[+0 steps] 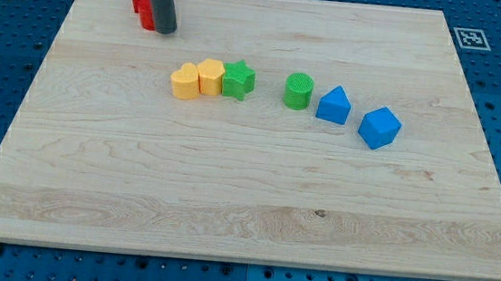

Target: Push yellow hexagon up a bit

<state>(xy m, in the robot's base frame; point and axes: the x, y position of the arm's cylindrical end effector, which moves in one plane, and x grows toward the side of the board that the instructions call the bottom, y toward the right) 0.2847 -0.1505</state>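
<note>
The yellow hexagon [185, 82] lies left of the board's middle, in the middle of a tight row. It touches a second yellow block [210, 76], which looks heart-shaped, and also a green star [238, 79]. My tip [166, 31] stands near the view's top left, above and slightly left of the yellow hexagon and well apart from it. The rod partly hides a red block [141, 5] right beside it.
A green cylinder [298, 91] stands right of the star. A blue triangular block [334, 105] and a blue cube [379, 127] lie further right. The wooden board [245, 204] rests on a blue perforated table, with a marker tag [470, 38] at its top right.
</note>
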